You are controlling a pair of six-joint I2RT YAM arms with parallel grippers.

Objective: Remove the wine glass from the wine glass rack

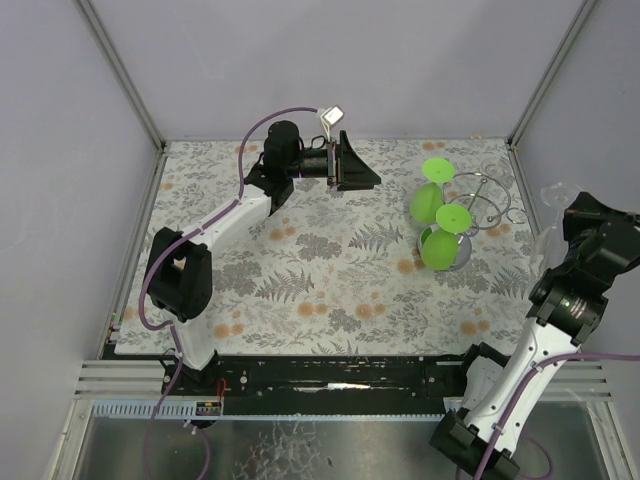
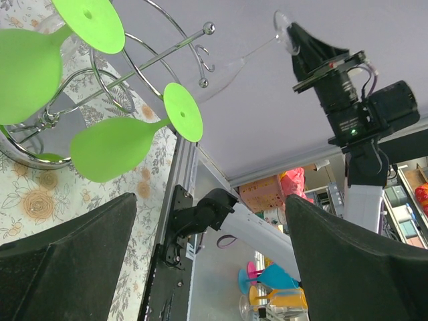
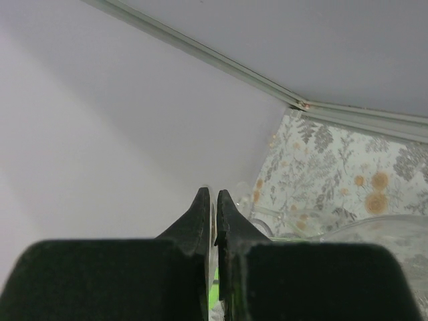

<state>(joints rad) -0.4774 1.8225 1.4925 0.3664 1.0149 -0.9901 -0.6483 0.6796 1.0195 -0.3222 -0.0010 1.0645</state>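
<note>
Right claw [image 3: 212, 197]: jaws pressed together on the thin foot of the clear wine glass [image 2: 224, 70].
Clear wine glass: held in the air, hanging upside down. Its stem runs down from the claw, and its bowl is clear of the wine glass rack [image 2: 154, 59], to the right of it.
Rack: stands on the far right part of the floral table [image 1: 300, 270]. A far green glass [image 1: 426, 202] and a near green glass [image 1: 440, 250] hang on its left side.
Right edge: the right arm sits close to the right wall [image 1: 600, 110], beyond the table's edge.
Left claw [image 1: 358, 163]: jaws spread wide, raised near the table's back edge, facing the rack.
Open room: a broad stretch of floral table lies between the left claw and the rack.
</note>
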